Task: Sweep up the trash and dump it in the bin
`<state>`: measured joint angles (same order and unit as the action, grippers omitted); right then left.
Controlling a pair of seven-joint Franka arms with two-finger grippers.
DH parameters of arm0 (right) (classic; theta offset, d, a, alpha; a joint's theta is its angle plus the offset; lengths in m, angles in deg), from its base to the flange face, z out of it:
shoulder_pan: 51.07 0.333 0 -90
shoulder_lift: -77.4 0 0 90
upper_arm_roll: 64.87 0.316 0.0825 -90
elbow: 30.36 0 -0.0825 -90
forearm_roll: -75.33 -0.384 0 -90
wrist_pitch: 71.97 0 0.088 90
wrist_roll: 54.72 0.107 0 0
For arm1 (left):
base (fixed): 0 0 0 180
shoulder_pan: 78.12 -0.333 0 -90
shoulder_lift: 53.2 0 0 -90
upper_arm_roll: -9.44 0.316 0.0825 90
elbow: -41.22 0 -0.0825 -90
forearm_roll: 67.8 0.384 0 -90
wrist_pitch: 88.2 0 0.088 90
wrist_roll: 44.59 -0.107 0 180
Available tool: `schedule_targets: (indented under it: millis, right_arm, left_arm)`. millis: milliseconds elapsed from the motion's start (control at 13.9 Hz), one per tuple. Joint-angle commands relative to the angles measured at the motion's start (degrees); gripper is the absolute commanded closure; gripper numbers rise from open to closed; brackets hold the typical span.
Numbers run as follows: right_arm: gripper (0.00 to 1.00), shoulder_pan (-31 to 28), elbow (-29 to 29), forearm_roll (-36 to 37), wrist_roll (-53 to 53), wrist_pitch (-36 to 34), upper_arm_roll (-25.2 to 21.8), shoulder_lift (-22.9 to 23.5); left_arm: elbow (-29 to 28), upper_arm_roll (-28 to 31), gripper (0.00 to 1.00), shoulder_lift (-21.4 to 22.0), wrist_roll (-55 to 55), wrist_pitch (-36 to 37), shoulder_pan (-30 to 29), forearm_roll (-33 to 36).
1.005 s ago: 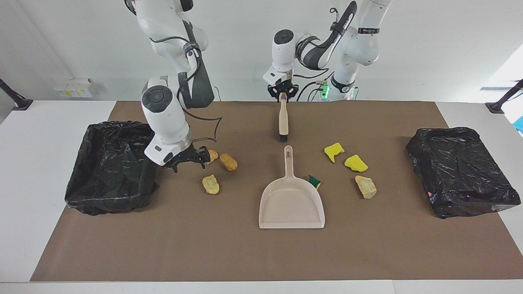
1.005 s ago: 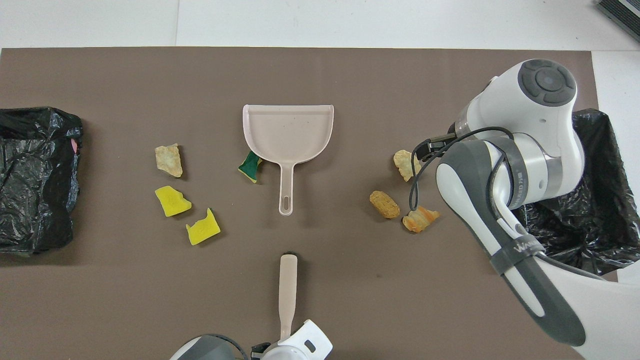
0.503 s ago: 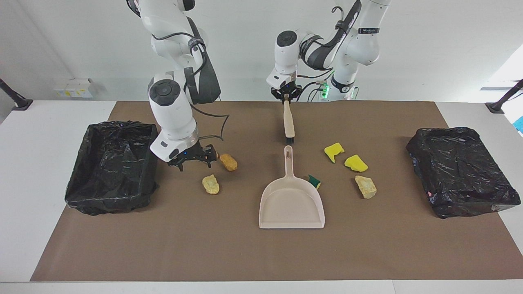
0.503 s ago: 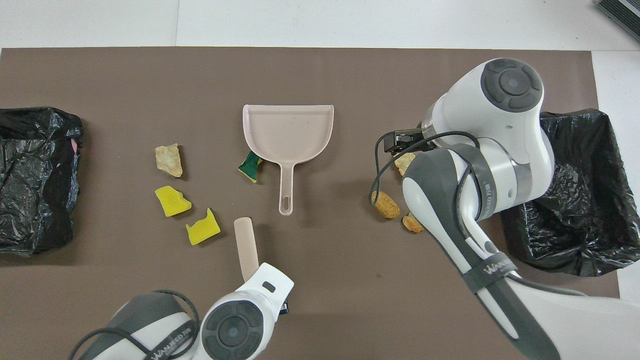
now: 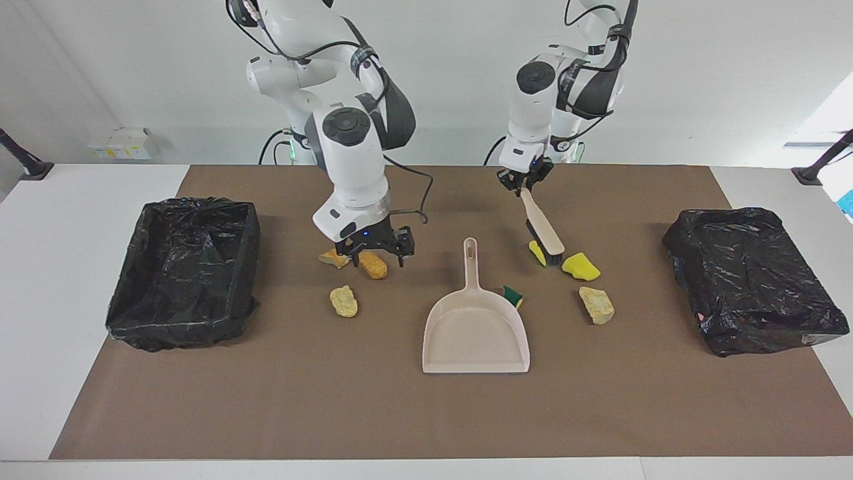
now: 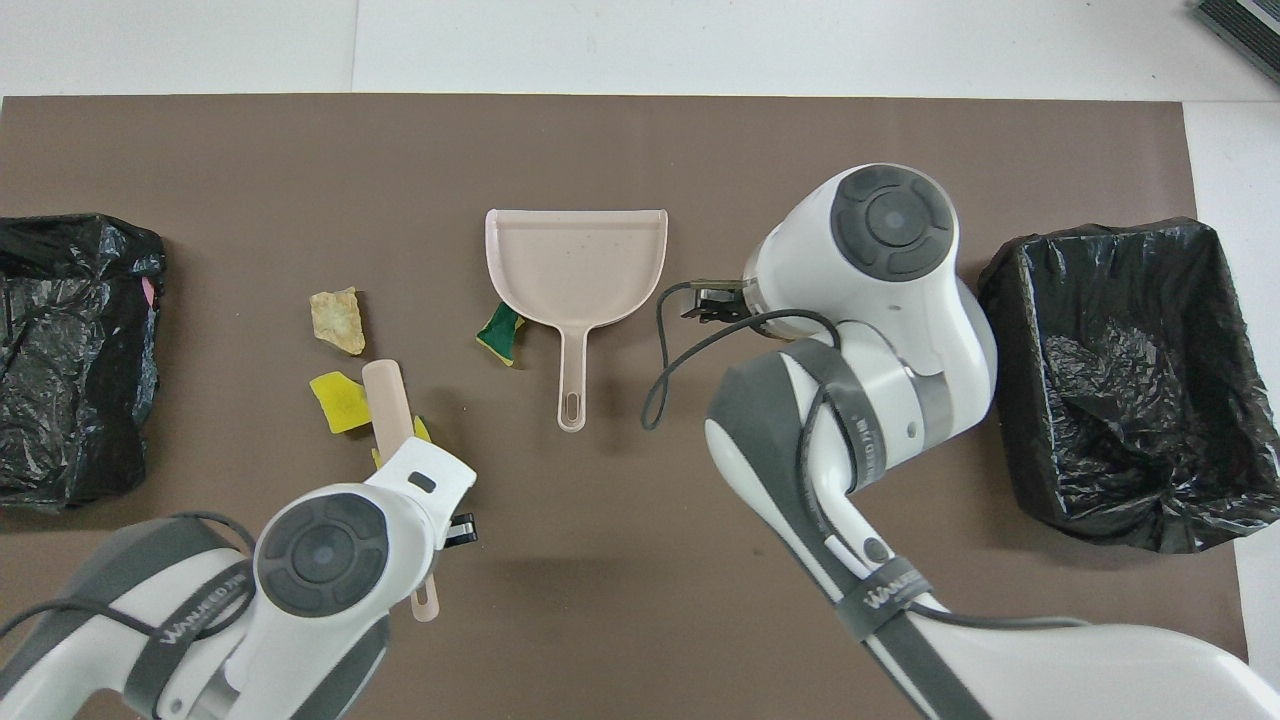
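Trash in the facing view: seven scraps on the brown mat (image 5: pixel 266 413), in two clusters either side of the beige dustpan (image 5: pixel 476 333). Toward the right arm's end, an orange flaky lump (image 5: pixel 332 258), a ridged orange-brown lump (image 5: pixel 374 265) and a pale tan lump (image 5: pixel 344 301). Right gripper (image 5: pixel 373 250) hangs high between the dustpan and the first two, fingers spread, nothing in them. Toward the left arm's end, a yellow sponge piece (image 5: pixel 535 251), a second yellow piece (image 5: pixel 580 266), a pale bread-like lump (image 5: pixel 596 305); a green-and-yellow sponge scrap (image 5: pixel 512 296) touches the dustpan's shoulder. Left gripper (image 5: pixel 522 185) is clenched on the beige brush (image 5: pixel 544 230), which slants down, its dark bristles at the first yellow piece. Black-lined bins (image 5: pixel 183 270) (image 5: pixel 753 277) stand at the mat's ends.

Overhead view: brush (image 6: pixel 385 400) lies across the two yellow pieces (image 6: pixel 336 402); tan lump (image 6: pixel 338 320) sits farther out. Green scrap (image 6: pixel 499 334) against the dustpan (image 6: pixel 576 260). Right arm covers the orange cluster.
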<state>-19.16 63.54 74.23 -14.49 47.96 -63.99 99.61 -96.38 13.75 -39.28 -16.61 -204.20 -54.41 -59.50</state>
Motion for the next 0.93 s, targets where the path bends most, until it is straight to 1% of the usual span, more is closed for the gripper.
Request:
schedule_targets:
  millis: [0, 72, 144, 287, 431, 503, 574, 646, 862]
  right_arm:
    - [0.00, 3.76, -5.64, 0.66, 5.46, 1.88, -0.19, 5.82]
    - [0.00, 5.07, -6.70, 0.83, 5.99, 1.89, -0.27, 6.70]
    - [0.00, 5.17, -6.71, 1.01, 5.91, 2.15, -0.19, 6.71]
    - [0.00, 5.61, -6.63, 3.54, 5.13, 3.11, -0.10, 7.32]
    - [0.00, 6.40, -5.84, 6.45, 4.77, 6.27, -0.10, 8.03]
    - [0.00, 6.41, -5.40, 6.46, 3.55, 6.37, -0.10, 8.12]
    - [0.10, 6.41, -5.13, 6.55, 1.02, 6.37, -0.10, 8.12]
    - [0.15, 6.32, -5.13, 6.46, -0.58, 6.46, -0.10, 8.12]
    - [0.16, 6.23, -3.29, 5.50, -0.77, 7.85, -0.10, 8.03]
  left_arm:
    - [1.02, -0.80, 1.00, -1.87, -10.55, -2.47, -8.04, 0.92]
    - [1.02, -0.80, 1.00, -2.22, -14.06, -3.00, -11.11, 0.92]
    - [1.20, -0.80, 1.00, -2.66, -17.93, -4.14, -14.02, 0.92]
    - [2.42, -0.88, 1.00, -3.98, -23.13, -5.03, -17.81, 0.31]
    - [6.19, -0.89, 1.00, -6.52, -24.47, -4.15, -19.22, -1.00]
    - [7.95, -0.80, 1.00, -7.66, -24.56, -3.98, -20.01, -4.14]
    - [9.01, -0.80, 1.00, -8.46, -25.08, -3.97, -20.28, -6.35]
    - [9.54, -0.80, 1.00, -8.99, -26.39, -3.97, -20.20, -6.81]
    - [9.90, -0.80, 1.00, -9.34, -28.77, -4.06, -20.28, -6.99]
